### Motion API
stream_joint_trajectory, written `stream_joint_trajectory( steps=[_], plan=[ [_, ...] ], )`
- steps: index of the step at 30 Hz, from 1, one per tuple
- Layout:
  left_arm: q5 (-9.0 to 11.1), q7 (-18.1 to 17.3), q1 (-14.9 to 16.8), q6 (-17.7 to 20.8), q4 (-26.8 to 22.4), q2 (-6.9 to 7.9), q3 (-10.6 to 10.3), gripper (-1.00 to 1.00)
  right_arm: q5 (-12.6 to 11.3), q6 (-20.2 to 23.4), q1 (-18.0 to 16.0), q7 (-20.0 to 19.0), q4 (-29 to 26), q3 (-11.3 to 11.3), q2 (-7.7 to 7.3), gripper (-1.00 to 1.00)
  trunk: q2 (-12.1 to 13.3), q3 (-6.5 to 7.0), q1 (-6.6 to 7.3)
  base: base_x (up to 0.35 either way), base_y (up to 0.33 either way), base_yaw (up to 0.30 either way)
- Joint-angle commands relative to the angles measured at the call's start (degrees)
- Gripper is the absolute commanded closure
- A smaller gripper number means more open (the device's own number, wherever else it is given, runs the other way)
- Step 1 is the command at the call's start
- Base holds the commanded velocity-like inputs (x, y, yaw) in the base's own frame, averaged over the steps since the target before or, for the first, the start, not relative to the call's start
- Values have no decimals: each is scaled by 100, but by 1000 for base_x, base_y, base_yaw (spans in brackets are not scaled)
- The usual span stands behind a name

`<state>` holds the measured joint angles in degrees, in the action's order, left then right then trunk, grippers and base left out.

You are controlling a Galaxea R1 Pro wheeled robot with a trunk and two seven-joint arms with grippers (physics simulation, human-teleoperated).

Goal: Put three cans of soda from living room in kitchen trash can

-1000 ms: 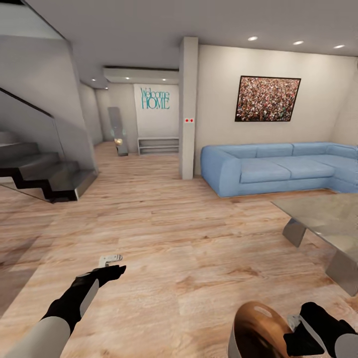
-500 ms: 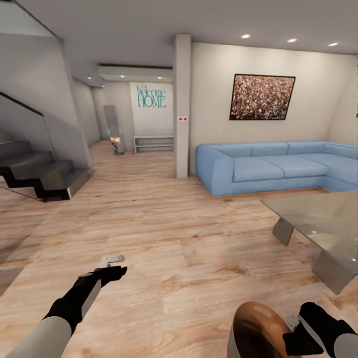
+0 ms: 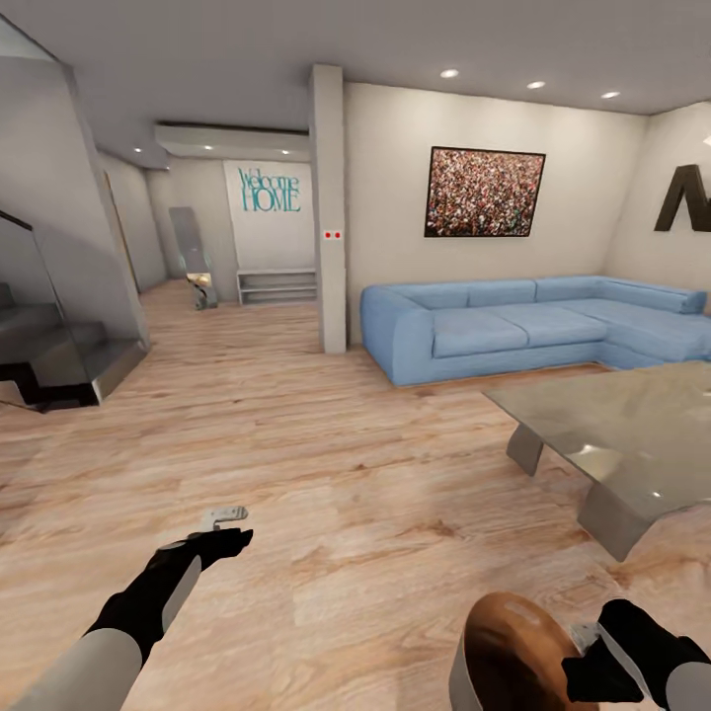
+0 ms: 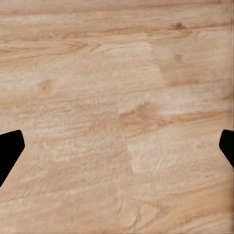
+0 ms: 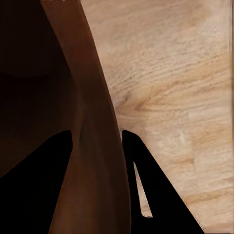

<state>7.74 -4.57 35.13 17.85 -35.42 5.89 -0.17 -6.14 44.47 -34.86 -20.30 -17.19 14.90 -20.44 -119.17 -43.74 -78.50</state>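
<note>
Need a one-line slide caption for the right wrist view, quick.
Right gripper pinching the bin's wall, one finger inside the brown interior, one outside, above the wood floor.

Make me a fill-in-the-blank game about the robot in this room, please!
1. The right gripper is clamped on the rim of the ____, which is glossy brown inside.
2. The sofa is light ____.
3. The left gripper holds nothing; its fingers are spread over the wooden ____.
4. The glass table stands in front of the ____.

Missing words: trash can; blue; floor; sofa
</note>
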Motion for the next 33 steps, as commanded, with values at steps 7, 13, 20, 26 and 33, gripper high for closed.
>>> stream_joint_trajectory(
  steps=[7, 13, 20, 26, 33],
  plan=[
    [7, 0, 0, -1, 0, 0, 0, -100, -105, 17, -3, -1, -4, -63, -2, 100, 0, 0, 0, 0, -2, -247],
    [8, 0, 3, -1, 0, 0, 0, -100, -106, 16, -3, -1, -4, -66, -11, 100, 0, 0, 0, -28, 32, -249],
    [8, 0, 0, -1, 0, 0, 0, -100, -81, -5, 1, -26, 11, -36, 15, 100, 0, 0, 0, -111, 108, -121],
    [8, 0, 1, -1, 0, 0, 0, -100, -102, -15, 21, -96, 8, -44, 12, 100, 0, 0, 0, -26, 25, -16],
    [8, 0, 3, -1, 0, 0, 0, -100, -121, -14, 31, -81, 17, -38, 35, 100, 0, 0, 0, -4, 62, -3]
  ],
)
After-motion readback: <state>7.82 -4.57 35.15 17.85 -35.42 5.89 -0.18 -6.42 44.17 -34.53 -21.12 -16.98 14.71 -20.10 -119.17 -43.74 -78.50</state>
